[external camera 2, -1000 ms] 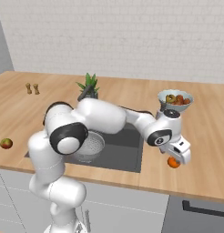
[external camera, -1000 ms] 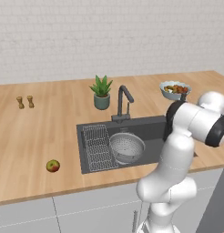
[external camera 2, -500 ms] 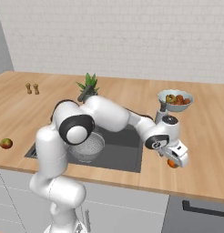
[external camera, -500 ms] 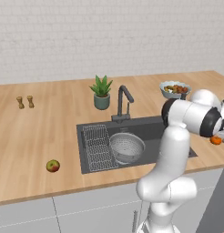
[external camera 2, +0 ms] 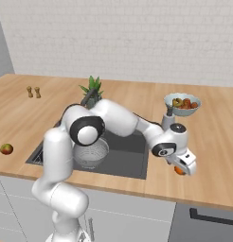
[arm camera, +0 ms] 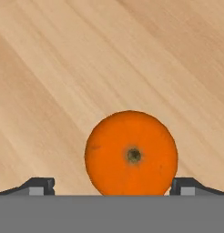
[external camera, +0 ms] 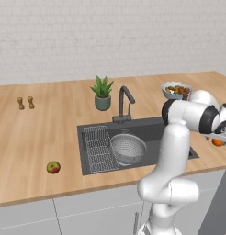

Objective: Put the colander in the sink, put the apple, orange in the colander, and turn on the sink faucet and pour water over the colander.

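The orange (arm camera: 131,152) lies on the wooden counter to the right of the sink (external camera: 150,132). My gripper (arm camera: 114,189) is open and low over it, one fingertip (arm camera: 39,185) on each side, not clamped. The base views show the orange (external camera: 217,142) (external camera 2: 178,170) under the hand (external camera 2: 183,163). The colander (external camera: 127,148) (external camera 2: 91,156) sits in the basin beside the ribbed drainboard. The apple (external camera: 53,167) (external camera 2: 6,149) rests on the counter left of the sink. The faucet (external camera: 125,103) stands behind the basin, and no water runs from it.
A pale bowl of mixed fruit (external camera: 177,90) (external camera 2: 183,104) stands behind the hand. A potted plant (external camera: 102,93) is beside the faucet, and two small shakers (external camera: 25,103) are far left. The counter's front edge is close to the orange.
The hand has sunk a little closer over the orange and the arm's elbow has swung over. The jaws stay wide, and the fruit and colander have not moved.
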Robot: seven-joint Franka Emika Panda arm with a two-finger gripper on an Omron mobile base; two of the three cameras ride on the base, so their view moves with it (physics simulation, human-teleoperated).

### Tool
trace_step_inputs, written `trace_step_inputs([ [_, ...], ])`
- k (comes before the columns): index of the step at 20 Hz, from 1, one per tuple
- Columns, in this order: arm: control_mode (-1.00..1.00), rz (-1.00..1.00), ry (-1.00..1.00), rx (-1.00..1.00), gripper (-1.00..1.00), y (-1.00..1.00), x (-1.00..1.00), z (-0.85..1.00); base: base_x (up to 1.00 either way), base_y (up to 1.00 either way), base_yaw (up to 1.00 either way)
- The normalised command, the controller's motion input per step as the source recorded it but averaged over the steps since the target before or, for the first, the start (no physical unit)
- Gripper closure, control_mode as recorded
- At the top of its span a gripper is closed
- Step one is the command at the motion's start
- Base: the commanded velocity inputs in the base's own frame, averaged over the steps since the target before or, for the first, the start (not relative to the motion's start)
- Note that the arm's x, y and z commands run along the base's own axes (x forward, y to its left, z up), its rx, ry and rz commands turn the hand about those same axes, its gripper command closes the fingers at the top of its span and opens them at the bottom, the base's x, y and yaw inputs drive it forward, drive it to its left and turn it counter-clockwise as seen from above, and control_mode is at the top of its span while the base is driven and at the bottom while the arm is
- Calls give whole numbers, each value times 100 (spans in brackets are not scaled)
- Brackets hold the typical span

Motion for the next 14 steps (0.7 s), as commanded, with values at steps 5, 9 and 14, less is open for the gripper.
trace_step_inputs([
  [5,-100,0,0,0,-100,-14,8,-12,0,0,0],
  [9,-100,0,0,0,-100,-6,2,-12,0,0,0],
  [14,-100,0,0,0,-100,0,0,-26,0,0,0],
])
